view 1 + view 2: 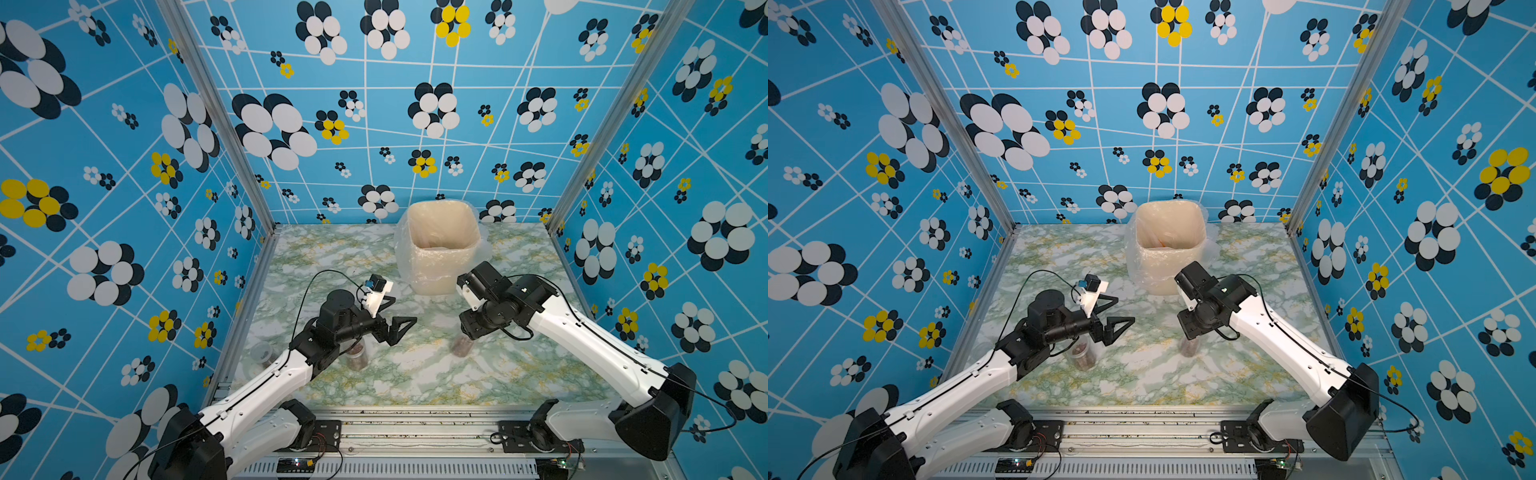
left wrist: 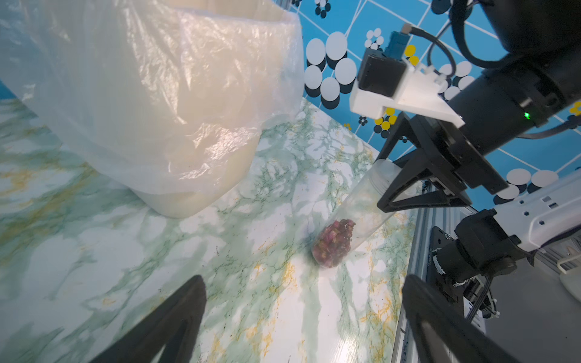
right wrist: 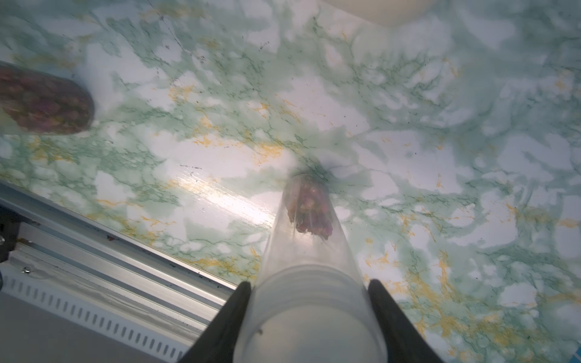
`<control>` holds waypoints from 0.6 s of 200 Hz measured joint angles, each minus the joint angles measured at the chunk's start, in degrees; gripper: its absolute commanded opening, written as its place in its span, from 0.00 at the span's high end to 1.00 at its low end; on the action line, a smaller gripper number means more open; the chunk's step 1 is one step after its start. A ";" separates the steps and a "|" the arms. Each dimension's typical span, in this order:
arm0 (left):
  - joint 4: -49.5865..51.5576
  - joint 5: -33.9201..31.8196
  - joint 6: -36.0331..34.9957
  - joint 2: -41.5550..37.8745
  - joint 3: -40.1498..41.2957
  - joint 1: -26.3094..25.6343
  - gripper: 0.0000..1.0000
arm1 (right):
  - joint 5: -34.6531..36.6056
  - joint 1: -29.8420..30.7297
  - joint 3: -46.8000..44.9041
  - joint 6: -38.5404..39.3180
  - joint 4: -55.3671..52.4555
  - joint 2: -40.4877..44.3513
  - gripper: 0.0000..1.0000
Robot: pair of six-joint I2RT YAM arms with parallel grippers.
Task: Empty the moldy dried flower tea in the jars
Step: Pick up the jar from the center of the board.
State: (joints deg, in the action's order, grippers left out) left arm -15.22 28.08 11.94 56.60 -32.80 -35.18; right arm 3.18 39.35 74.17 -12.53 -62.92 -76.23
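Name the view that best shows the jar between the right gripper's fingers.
Left wrist: the jar appears side-on, nearly whole, tea at its base. Right wrist sees it lid-first; both top views show only its lower part beneath the right arm.

Shows both arms reaching inward from bases at the near edge.

On the left arm (image 1: 266, 374): forearm sloped up and forward, wrist level, left gripper (image 1: 405, 309) held aloft and pointing toward the right side, jaws spread wide with nothing between them (fingertips far apart in the left wrist view).

On the right arm (image 1: 582, 332): forearm angled forward and inward, wrist bent steeply down, right gripper (image 3: 309, 287) aimed downward, fingers (image 3: 232, 314) pressed on either side of an upright jar (image 3: 301, 251) at its cap.
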 measured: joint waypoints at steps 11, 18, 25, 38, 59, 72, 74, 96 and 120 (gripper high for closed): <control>-2.73 0.44 -1.95 -1.42 1.73 -1.25 0.00 | -1.40 0.02 0.87 0.02 1.07 0.68 0.66; -3.96 0.55 -3.48 -1.99 2.34 -2.19 0.00 | -2.40 0.00 1.55 0.00 1.88 0.98 0.66; -4.52 0.63 -5.03 -2.08 2.43 -3.13 0.01 | -3.30 0.00 2.27 0.00 2.43 1.07 0.66; -4.52 0.63 -8.63 -1.90 2.14 -4.87 0.01 | -5.09 0.00 3.45 -0.13 3.43 1.07 0.67; -1.95 0.66 -15.28 0.11 0.24 -7.63 0.01 | -8.33 0.00 4.66 -0.15 4.96 1.07 0.69; -0.46 0.76 -18.91 1.75 -1.03 -8.74 0.01 | -10.29 0.00 4.74 -0.17 6.01 1.07 0.69; -0.26 0.79 -19.41 1.99 -1.18 -8.87 0.01 | -10.67 0.00 4.74 -0.17 6.19 1.07 0.69; 0.74 0.66 -23.80 5.22 -2.25 -9.20 0.00 | -13.97 -0.17 4.74 -0.20 7.30 1.07 0.69; 1.36 -0.76 -26.64 9.27 -2.93 -9.20 0.00 | -17.59 -0.92 4.74 -0.42 8.79 1.07 0.70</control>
State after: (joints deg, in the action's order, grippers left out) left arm -13.87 27.31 -14.70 65.87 -35.73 -44.38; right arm -14.41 38.44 78.91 -12.95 -54.13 -75.16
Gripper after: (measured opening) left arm 0.995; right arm 0.567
